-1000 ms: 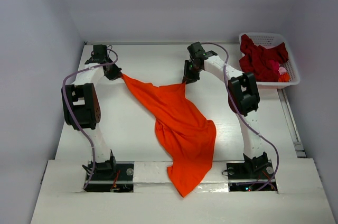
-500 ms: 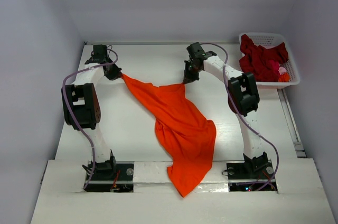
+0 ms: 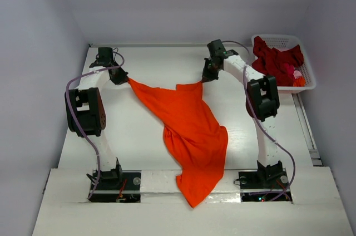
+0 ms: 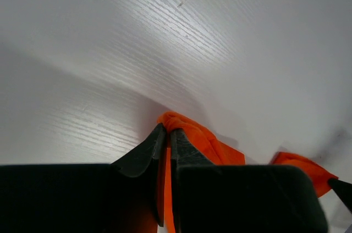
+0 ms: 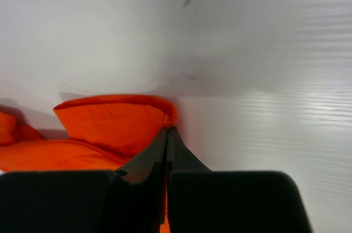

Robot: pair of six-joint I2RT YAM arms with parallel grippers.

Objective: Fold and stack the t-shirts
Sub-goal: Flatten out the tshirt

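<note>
The left hand (image 3: 124, 79) and the right hand (image 3: 203, 80) are each clamped on the orange t-shirt (image 3: 189, 124), probably to stretch it flat on the surface (image 3: 142, 136), left of the basket (image 3: 276, 37).

No text, brand, number or sign can be read in any view. The orange t-shirt (image 3: 192, 130), the white lattice basket (image 3: 278, 38) and the surface (image 3: 156, 60) show only plain, unmarked colour.

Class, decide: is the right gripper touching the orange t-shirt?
Touching. The right wrist view shows the right gripper with its fingers shut on a fold of the orange t-shirt.
</note>
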